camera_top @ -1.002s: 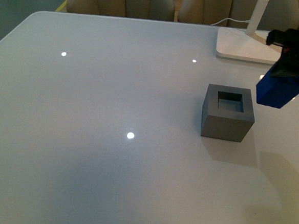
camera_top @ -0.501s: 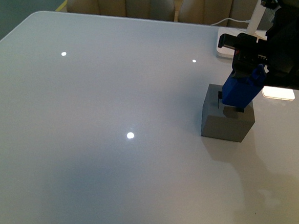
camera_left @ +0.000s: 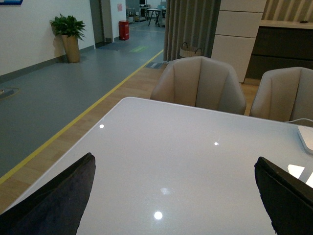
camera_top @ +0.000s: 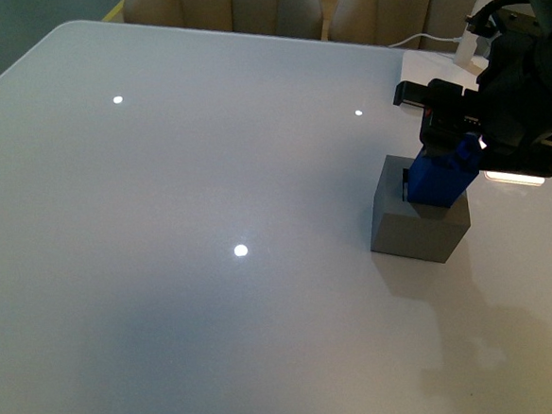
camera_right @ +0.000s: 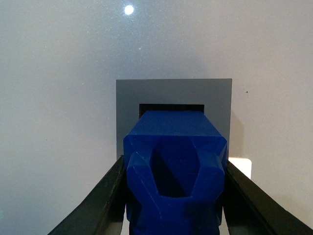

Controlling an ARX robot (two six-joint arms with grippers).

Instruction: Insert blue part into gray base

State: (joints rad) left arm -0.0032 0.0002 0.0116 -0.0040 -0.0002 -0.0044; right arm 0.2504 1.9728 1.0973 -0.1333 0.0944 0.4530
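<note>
Holding the blue part (camera_right: 173, 142): right gripper (camera_right: 174, 205) is clamped on it, one finger (camera_right: 105, 196) on each side face, looped knob end toward the wrist.

Key relation: the gray base (camera_right: 132, 98) sits straight beyond the fingertips, along the part's long axis. Its square hole (camera_right: 171, 106) faces up at the part. In the right wrist view the part's body covers nearly all of the hole; only a thin dark strip shows on the side farthest from the fingers, so the lateral offset looks small.

In the front view the blue part (camera_top: 442, 178) leans a little off vertical, lower end at the mouth of the gray base (camera_top: 420, 230). It is in the hole, not just touching the rim.

Left gripper (camera_left: 173, 164) is spread wide with nothing between its pads, looking across the table (camera_top: 207, 174), well apart from the base. The right arm is the only one in position.

My read: the next move is opening the right gripper to let go of the part.
</note>
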